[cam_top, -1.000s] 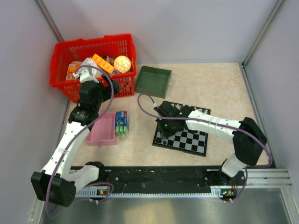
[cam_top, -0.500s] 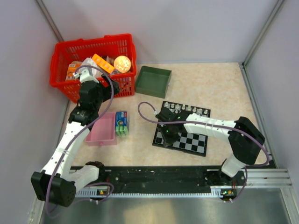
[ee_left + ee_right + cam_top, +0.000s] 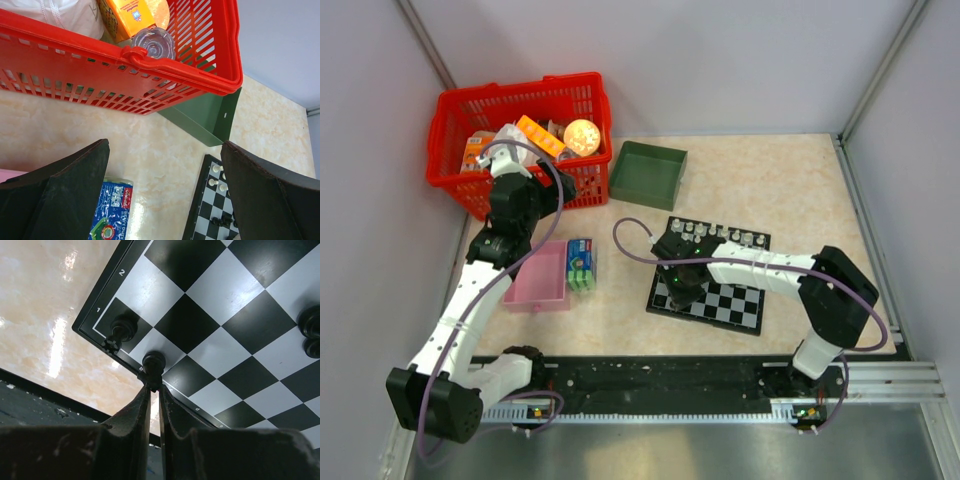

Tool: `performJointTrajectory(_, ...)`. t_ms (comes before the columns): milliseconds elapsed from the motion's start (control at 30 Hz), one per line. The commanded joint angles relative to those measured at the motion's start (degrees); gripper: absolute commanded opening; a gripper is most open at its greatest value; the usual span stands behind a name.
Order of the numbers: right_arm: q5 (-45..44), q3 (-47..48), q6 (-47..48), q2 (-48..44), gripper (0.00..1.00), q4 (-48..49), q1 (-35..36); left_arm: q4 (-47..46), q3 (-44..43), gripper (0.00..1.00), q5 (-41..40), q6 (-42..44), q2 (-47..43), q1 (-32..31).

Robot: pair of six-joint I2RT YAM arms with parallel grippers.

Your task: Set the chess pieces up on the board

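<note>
The chessboard point(image 3: 730, 300) lies right of centre; it also shows in the right wrist view point(image 3: 235, 315) and the left wrist view point(image 3: 205, 210). White pieces point(image 3: 712, 233) stand along its far edge. My right gripper point(image 3: 155, 385) is shut on a black chess piece point(image 3: 153, 365) at the board's near-left corner, next to another black piece point(image 3: 121, 330) on the corner square. More black pieces point(image 3: 311, 330) stand at the right. My left gripper point(image 3: 165, 200) is open and empty, hovering between the red basket point(image 3: 520, 140) and the pink tray point(image 3: 535, 278).
A green tray point(image 3: 648, 173) sits beyond the board. A blue and green packet point(image 3: 580, 263) lies beside the pink tray. The red basket holds several items. Walls enclose the table on three sides.
My right gripper moved down toward the board's near-left corner with the black piece. The left arm has not moved.
</note>
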State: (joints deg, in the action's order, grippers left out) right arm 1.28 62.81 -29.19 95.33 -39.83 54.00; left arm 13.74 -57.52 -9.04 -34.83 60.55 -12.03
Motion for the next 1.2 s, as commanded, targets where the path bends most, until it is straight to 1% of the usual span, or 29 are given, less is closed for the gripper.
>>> performJointTrajectory(0, -3.12, 3.2, -1.21, 0.03, 0.11, 0.9, 0.49, -2.4, -1.02, 0.98, 0.07, -0.15, 0.79, 0.34)
performJointTrajectory(200, -2.6, 3.38, -0.78, -0.32, 0.12, 1.07, 0.41, -2.4, -0.76, 0.98, 0.25, -0.33, 0.79, 0.34)
performJointTrajectory(300, 0.11, 3.38, 0.53, -1.02, 0.13, 0.99, 0.41, -2.4, -0.75, 0.98, 0.34, -0.33, 0.7, 0.34)
performJointTrajectory(367, 2.14, 2.94, 1.41, -2.68, 0.15, 0.72, 0.5, -2.4, -0.84, 0.98, 0.16, -0.15, 0.53, 0.34)
performJointTrajectory(500, 3.29, 2.58, 2.21, -8.12, 0.21, -0.24, 0.15, -2.23, -0.76, 0.98, -0.45, 0.11, 0.18, 0.34)
performJointTrajectory(600, 3.12, 3.98, 2.21, -11.03, 0.24, -0.33, -2.04, -2.57, -0.58, 0.98, -0.19, -0.15, 0.44, 0.34)
performJointTrajectory(700, 0.84, 6.71, 2.21, -11.57, 0.26, -0.25, -6.69, -2.75, -0.75, 0.98, 0.34, -0.41, 0.88, 0.34)
performJointTrajectory(767, 0.39, 8.2, 2.38, -10.61, 0.3, 0.63, -9.6, -2.93, -0.84, 0.98, 0.43, -0.33, 0.97, 0.34)
performJointTrajectory(867, -1.01, 10.93, 3.17, -7.71, 0.32, 1.07, -12.24, -2.67, -1.28, 0.98, 0.25, 0.29, 1.06, 0.34)
performJointTrajectory(933, -1.02, 12.86, 3.96, -4.38, 0.33, 0.9, -13.12, -2.66, -1.28, 0.98, -0.19, 0.38, 1.06, 0.34)
performJointTrajectory(1067, -4.0, 15.59, 5.54, 1.43, 0.33, 0.9, -13.92, -2.49, -1.46, 0.98, -0.02, 0.64, 1.32, 0.34)
performJointTrajectory(1167, -2.95, 17.87, 6.95, 4.33, 0.33, 0.9, -14.27, -2.31, -1.63, 0.98, -0.1, 0.99, 1.58, 0.43)
